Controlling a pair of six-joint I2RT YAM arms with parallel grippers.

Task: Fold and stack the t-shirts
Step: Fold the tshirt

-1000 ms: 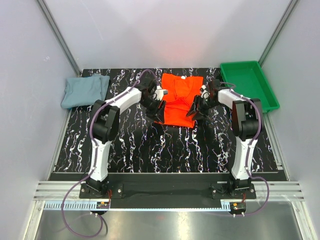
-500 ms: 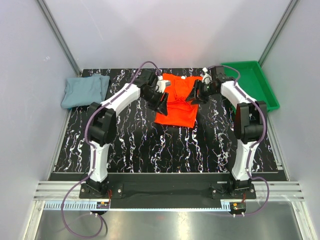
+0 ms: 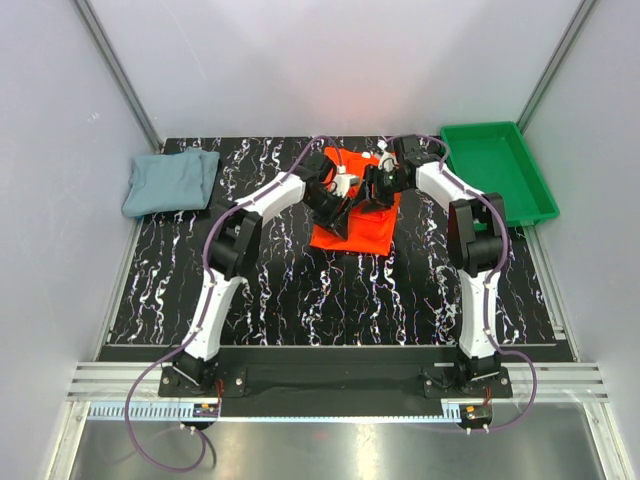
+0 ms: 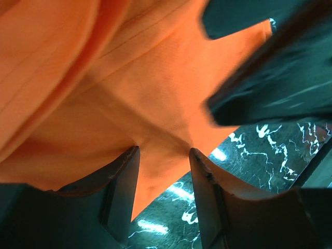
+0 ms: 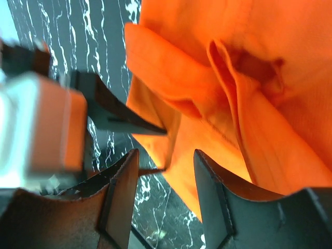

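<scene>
Both tools moved inward over the orange-red shirt (image 3: 362,228); green tray (image 3: 500,170) nearby.

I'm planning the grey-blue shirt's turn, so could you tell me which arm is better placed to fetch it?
Probably the left: the grey-blue shirt lies at the table's far-left corner, on the left gripper's side, while the right gripper would have to cross the orange shirt.

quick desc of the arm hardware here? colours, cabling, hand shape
Both arms: white link shells, black joints, black bases. A purple cable loops along each arm down to its base. The left hand and right hand are black, each with two fingers; close up the fingers are dark, flat and tapered, with smooth inner faces.
</scene>
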